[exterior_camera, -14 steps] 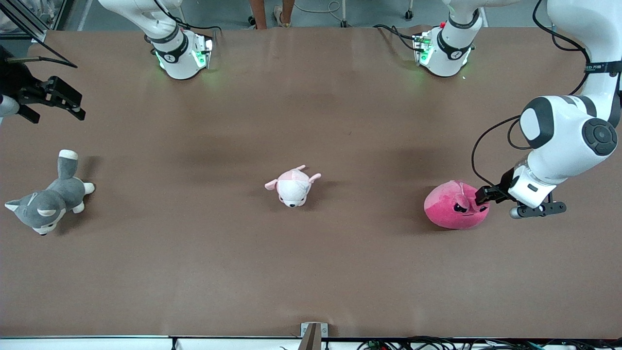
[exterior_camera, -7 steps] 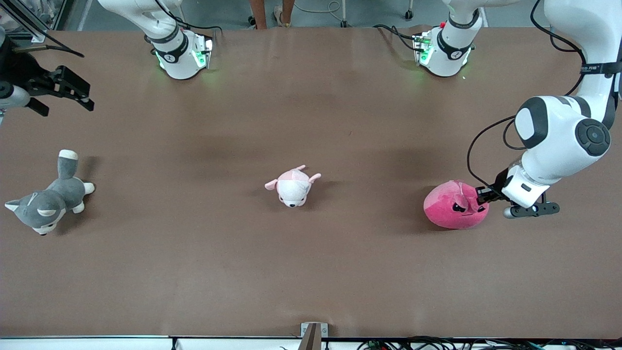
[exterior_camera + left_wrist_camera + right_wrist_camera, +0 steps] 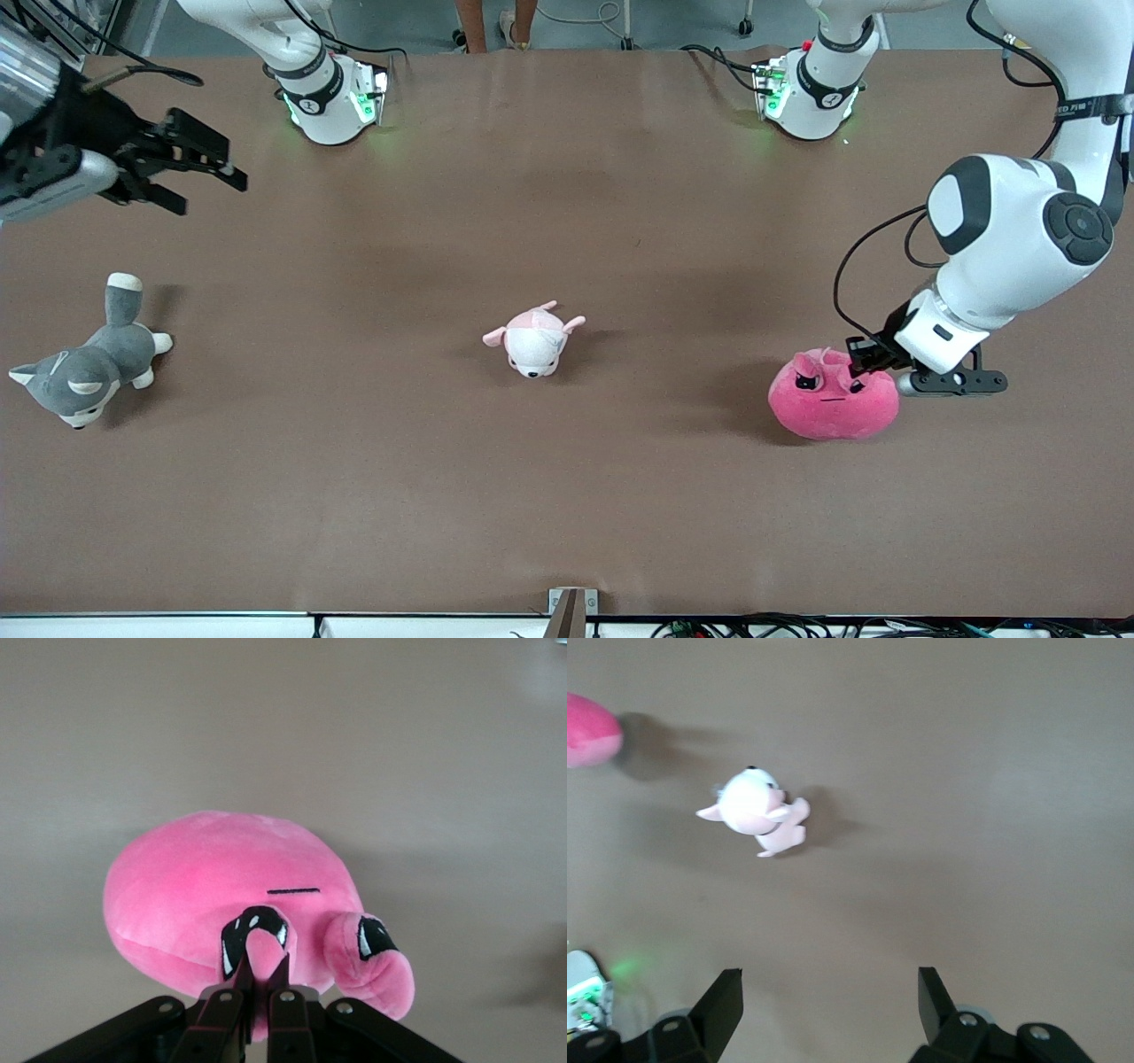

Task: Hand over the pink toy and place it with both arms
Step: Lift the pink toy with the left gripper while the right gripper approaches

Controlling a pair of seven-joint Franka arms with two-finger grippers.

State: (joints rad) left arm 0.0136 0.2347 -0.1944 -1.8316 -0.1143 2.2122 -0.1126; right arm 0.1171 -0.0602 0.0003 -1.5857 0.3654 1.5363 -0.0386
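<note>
The pink toy, a round hot-pink plush with angry black eyes, is at the left arm's end of the table. My left gripper is shut on one of its small ears from above. The toy appears raised a little off the table. In the left wrist view the fingertips pinch the ear between them and the toy's body hangs below. My right gripper is open and empty, in the air over the right arm's end of the table. The right wrist view shows its spread gripper and an edge of the pink toy.
A small pale pink-and-white plush lies mid-table and also shows in the right wrist view. A grey-and-white plush dog lies at the right arm's end. The two arm bases stand along the table's back edge.
My left gripper has closed on the pink toy's ear and the toy has turned and shifted toward the front camera. My right gripper has swung from the table's end toward the middle.
</note>
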